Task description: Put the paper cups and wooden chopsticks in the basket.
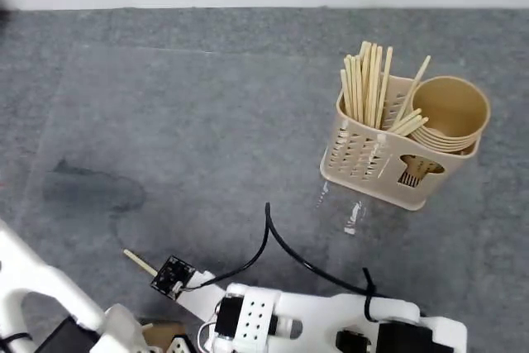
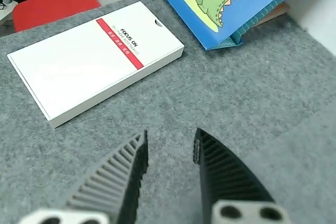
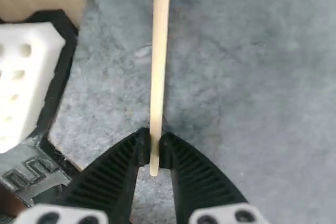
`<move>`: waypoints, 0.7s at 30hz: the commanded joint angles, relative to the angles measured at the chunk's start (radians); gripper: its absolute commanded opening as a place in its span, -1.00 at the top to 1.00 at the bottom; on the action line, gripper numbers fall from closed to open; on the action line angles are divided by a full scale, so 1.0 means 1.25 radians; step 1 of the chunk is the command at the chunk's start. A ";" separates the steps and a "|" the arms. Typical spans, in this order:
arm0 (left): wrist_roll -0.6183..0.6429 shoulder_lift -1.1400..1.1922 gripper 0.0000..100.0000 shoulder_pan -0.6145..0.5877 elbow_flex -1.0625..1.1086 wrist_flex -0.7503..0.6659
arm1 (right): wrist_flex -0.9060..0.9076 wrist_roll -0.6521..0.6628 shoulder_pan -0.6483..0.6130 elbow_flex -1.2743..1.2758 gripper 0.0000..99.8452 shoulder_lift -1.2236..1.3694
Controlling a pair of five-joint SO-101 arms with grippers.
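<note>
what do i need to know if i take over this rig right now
Right gripper: shut on one wooden chopstick, across the grey mat from the basket.
Left gripper: open, holding nothing.
Done: the basket stands upright with a bundle of chopsticks beside stacked paper cups.
Left: carry the held chopstick over and drop it in, probably with the bundle.

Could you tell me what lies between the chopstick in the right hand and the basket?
In the high view, a black cable crosses the grey mat between the chopstick and the basket.
</note>
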 commanded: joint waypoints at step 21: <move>-0.011 -0.005 0.72 0.005 -0.037 0.032 | 0.268 0.158 0.386 -0.110 0.98 -0.592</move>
